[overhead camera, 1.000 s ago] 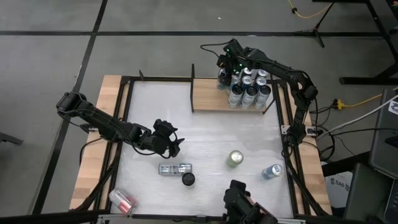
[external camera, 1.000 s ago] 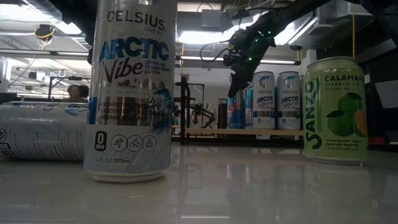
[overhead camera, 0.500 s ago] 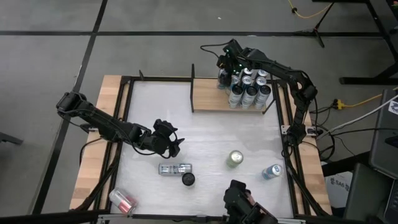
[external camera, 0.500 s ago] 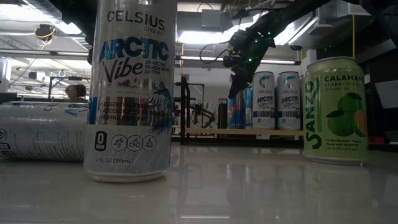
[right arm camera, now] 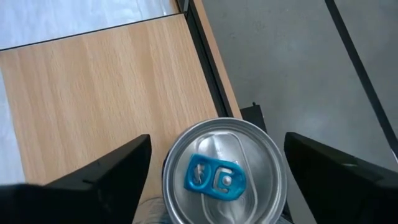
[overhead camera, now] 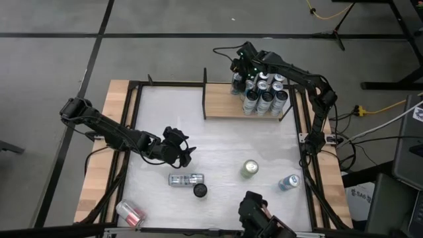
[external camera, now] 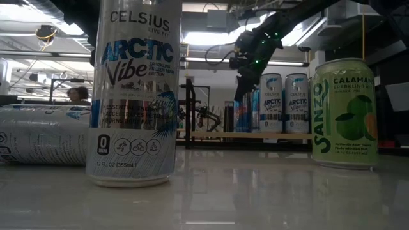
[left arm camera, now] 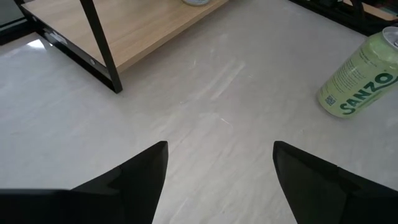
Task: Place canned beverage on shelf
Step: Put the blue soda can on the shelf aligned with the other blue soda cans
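The small light-brown wooden shelf [overhead camera: 228, 102] with thin black metal uprights sits at about 1 o'clock on the white worktop [overhead camera: 218, 149], against its far edge. A cluster of upright silver-and-blue beverage cans [overhead camera: 266, 94] fills the shelf's 3 o'clock end; the rest of the board is bare. At the cluster's far corner stands one silver can with a blue pull tab [right arm camera: 225, 174] — upright on the wood, right by the shelf's black frame.

The right tool [overhead camera: 242, 69] hangs directly over that can. Its two dark fingers [right arm camera: 106, 180] stand wide on either side of the lid, clear of it, so the can is not gripped.

The left tool [overhead camera: 186, 156] hovers low near the middle of the worktop, slightly toward 9 o'clock. It is spread wide with nothing between its fingers [left arm camera: 134, 180], and it faces the shelf's near upright.

Loose on the worktop — a green Sanzo can [overhead camera: 249, 168] stands upright at about 5 o'clock, a blue-and-silver can [overhead camera: 288, 182] stands upright further toward 4 o'clock, a silver Celsius can [overhead camera: 186, 179] lies on its side at 6 o'clock, and just beside it stands an upright can with a dark top [overhead camera: 199, 190]. A pink-and-silver can [overhead camera: 130, 213] lies at 7 o'clock on the white worktop, just inside the black frame.
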Available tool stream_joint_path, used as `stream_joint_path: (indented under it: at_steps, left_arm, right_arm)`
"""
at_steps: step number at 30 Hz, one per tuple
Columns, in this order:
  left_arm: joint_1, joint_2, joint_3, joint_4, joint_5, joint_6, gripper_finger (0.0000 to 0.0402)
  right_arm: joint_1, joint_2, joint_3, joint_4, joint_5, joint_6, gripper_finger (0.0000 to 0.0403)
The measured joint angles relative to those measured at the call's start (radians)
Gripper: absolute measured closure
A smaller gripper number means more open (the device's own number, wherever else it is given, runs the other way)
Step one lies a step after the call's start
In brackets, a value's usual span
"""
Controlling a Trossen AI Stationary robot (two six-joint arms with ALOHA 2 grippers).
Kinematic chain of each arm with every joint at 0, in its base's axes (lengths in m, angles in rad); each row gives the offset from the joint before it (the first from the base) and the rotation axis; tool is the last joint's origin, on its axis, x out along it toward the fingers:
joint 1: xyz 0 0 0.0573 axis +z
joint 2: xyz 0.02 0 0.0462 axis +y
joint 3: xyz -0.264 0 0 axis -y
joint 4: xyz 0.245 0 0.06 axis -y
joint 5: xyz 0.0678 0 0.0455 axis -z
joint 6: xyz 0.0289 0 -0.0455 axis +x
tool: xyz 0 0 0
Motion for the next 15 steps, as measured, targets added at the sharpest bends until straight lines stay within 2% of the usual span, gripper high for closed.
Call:
stream_joint_path:
  at_steps: [4,10,15]
  left_arm:
    - [0.000,0.000,0.000,0.000,0.000,0.013,0.0119]
    - [0.000,0.000,0.000,0.000,0.002,0.029,0.0119]
    - [0.000,-0.001,0.000,0.000,0.067,0.053,0.0119]
  right_arm:
    - [0.000,-0.001,0.041,-0.031,0.000,0.000,0.0045]
    - [0.018,-0.002,0.174,-0.145,0.000,0.000,0.0045]
    - [0.061,-0.003,0.330,-0.296,0.001,0.000,0.0045]
